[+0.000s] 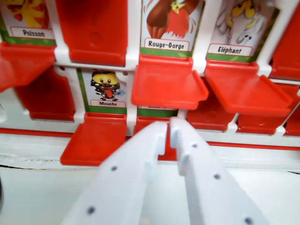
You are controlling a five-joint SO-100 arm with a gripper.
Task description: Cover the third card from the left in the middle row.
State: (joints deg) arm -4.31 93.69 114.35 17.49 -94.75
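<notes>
A white card board with red hinged flaps fills the wrist view. In the upper row the cards Poisson, Rouge-Gorge and Eléphant show, and a raised flap covers the slot between Poisson and Rouge-Gorge. In the row below, Mouche is uncovered. Only the bottom strip of the card to its right shows under Rouge-Gorge's lowered flap. My white gripper reaches up from the bottom centre. Its fingers are almost touching with nothing between them, tips right at that card's lowered flap.
Lowered flaps stick out toward me below Eléphant, Mouche and Poisson. Raised flaps cover the lower-row slots at far left and to the right. A pale tabletop lies in front of the board.
</notes>
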